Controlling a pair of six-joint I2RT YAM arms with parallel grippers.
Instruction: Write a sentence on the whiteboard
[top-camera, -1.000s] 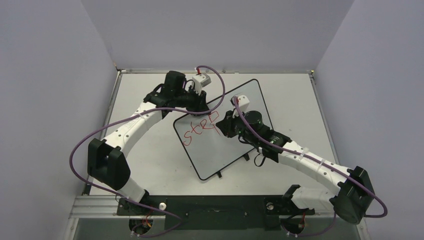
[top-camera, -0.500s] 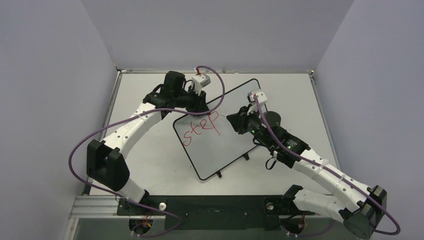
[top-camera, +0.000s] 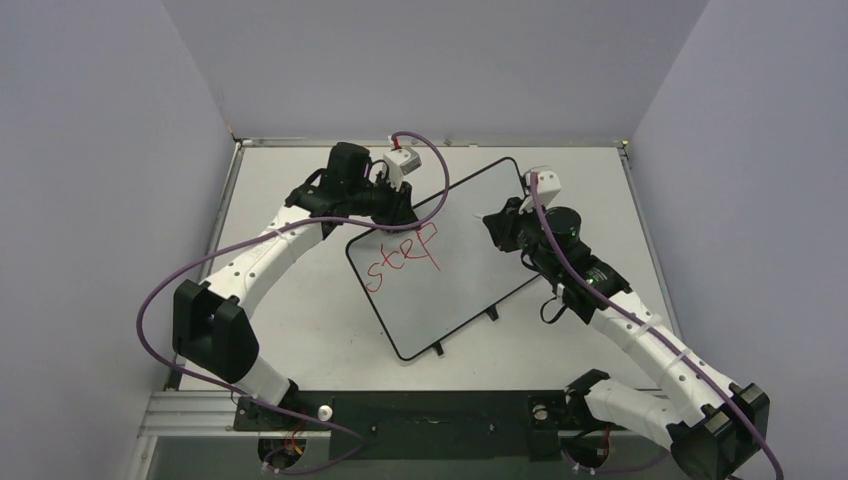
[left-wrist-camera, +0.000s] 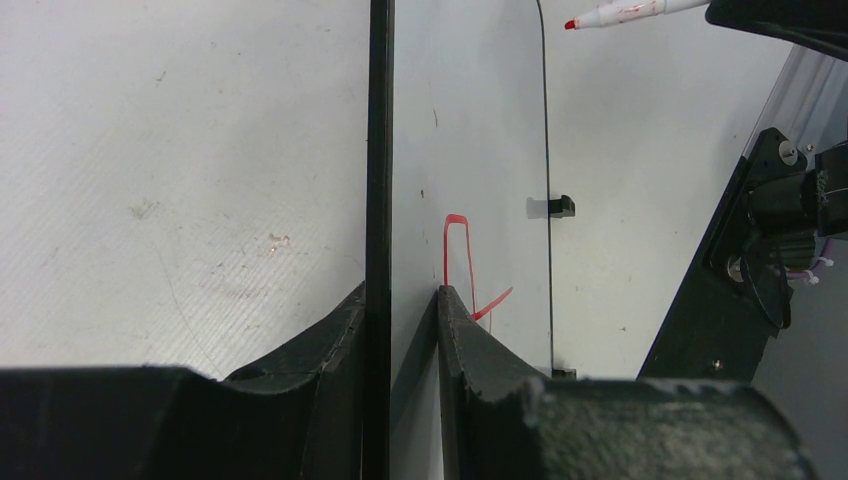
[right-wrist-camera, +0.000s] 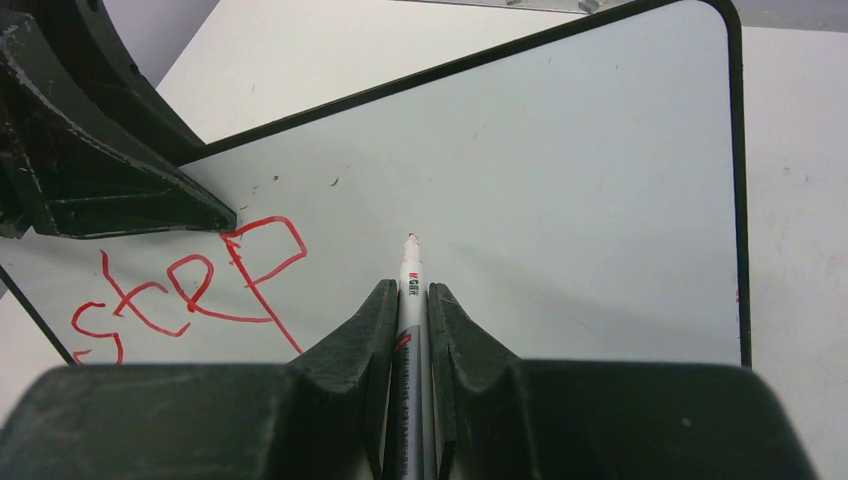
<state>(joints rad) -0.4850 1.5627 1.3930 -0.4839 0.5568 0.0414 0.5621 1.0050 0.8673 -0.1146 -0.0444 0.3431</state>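
The pale grey table (top-camera: 320, 325) bears the whiteboard (top-camera: 460, 290) (turned askew to its edges).

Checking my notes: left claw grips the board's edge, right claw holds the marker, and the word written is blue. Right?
Not quite: the word is red, not blue, as the right wrist view shows. The rest holds: the left claw grips the board at its edge and the right claw holds the marker.
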